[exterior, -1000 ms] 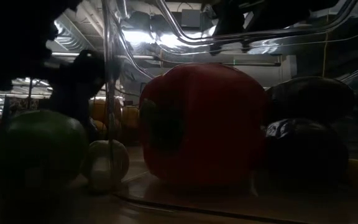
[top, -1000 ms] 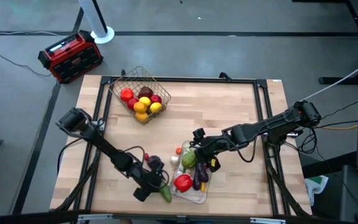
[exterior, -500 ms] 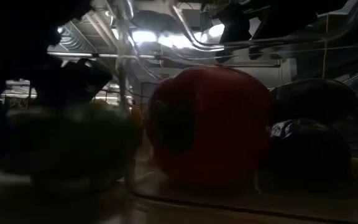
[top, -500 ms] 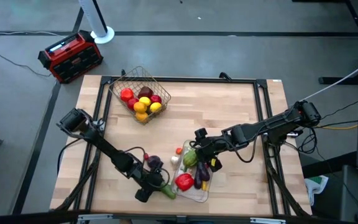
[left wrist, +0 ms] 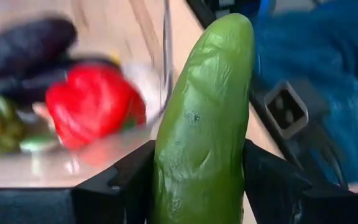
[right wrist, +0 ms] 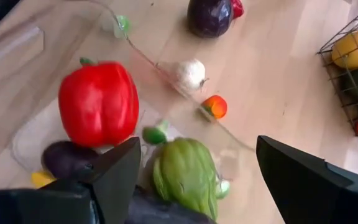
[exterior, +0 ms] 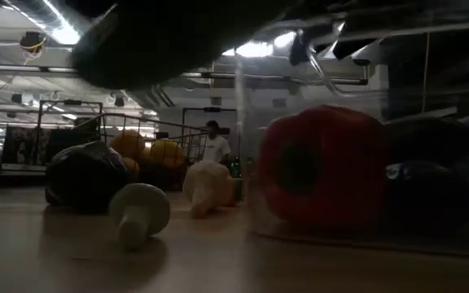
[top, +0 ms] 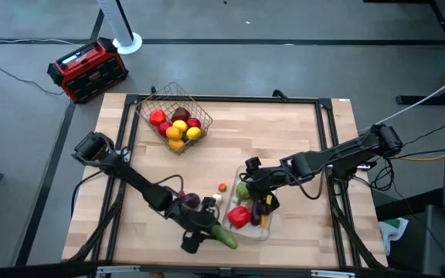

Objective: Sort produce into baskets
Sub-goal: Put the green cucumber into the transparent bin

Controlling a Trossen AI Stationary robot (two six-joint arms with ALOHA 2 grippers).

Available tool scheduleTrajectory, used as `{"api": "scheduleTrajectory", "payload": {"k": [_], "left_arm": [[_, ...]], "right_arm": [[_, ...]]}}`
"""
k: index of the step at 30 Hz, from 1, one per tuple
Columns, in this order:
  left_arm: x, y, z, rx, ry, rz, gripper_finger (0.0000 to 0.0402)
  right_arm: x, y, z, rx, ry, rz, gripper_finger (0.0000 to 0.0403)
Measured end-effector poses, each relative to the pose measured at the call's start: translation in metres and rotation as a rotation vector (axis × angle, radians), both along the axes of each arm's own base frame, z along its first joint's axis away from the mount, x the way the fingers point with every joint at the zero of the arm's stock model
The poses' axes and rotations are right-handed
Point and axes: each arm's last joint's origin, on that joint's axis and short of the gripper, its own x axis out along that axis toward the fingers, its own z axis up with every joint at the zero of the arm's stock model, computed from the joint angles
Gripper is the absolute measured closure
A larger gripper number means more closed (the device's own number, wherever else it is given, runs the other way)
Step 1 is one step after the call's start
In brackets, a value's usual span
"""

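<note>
On the wooden bench (top: pixel 284 131), the wire basket (top: pixel 174 116) of red, yellow and orange fruit sits at the far left, well apart from the clear tray (top: pixel 261 228). Just left of the tray, the left gripper (top: pixel 207 234) has its fingers pinching the green cucumber (left wrist: pixel 205 118). In the tray lies the red pepper (top: pixel 239 217); at its far edge the right gripper (top: pixel 255 188) hovers, fingers spread, over the green squash (right wrist: pixel 185 174).
</note>
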Motion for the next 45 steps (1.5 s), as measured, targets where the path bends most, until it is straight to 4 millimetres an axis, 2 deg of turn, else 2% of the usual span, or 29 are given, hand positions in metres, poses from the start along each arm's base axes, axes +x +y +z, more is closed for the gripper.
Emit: {"api": "scheduleTrajectory", "payload": {"k": [11,16,20,26,35,40,45], "left_arm": [[0.031,0.007,0.049,0.163,-0.222,-0.110,0.0189],[0.043,0.026,0.055,0.259,-0.265,-0.057,0.0188],[0.054,0.045,0.057,0.263,-0.303,0.009,0.0188],[0.066,0.070,0.054,0.248,-0.308,0.074,0.0188],[0.093,0.102,0.019,0.113,-0.276,0.247,0.0188],[0.099,0.109,0.003,0.084,-0.231,0.291,0.0175],[0.100,0.110,0.000,0.068,-0.218,0.306,0.0143]], "right_arm": [[-0.013,-0.004,0.015,-0.002,-0.020,-0.007,0.0086],[-0.021,-0.008,0.020,-0.017,-0.006,-0.014,0.0086],[-0.027,-0.010,0.026,-0.030,-0.017,-0.027,0.0086],[-0.032,-0.015,0.033,-0.096,-0.054,-0.083,0.0086],[-0.035,-0.019,0.035,-0.209,-0.069,-0.125,0.0086],[-0.035,-0.019,0.035,-0.232,-0.072,-0.124,0.0086],[-0.034,-0.019,0.035,-0.231,-0.074,-0.125,0.0086]]}}
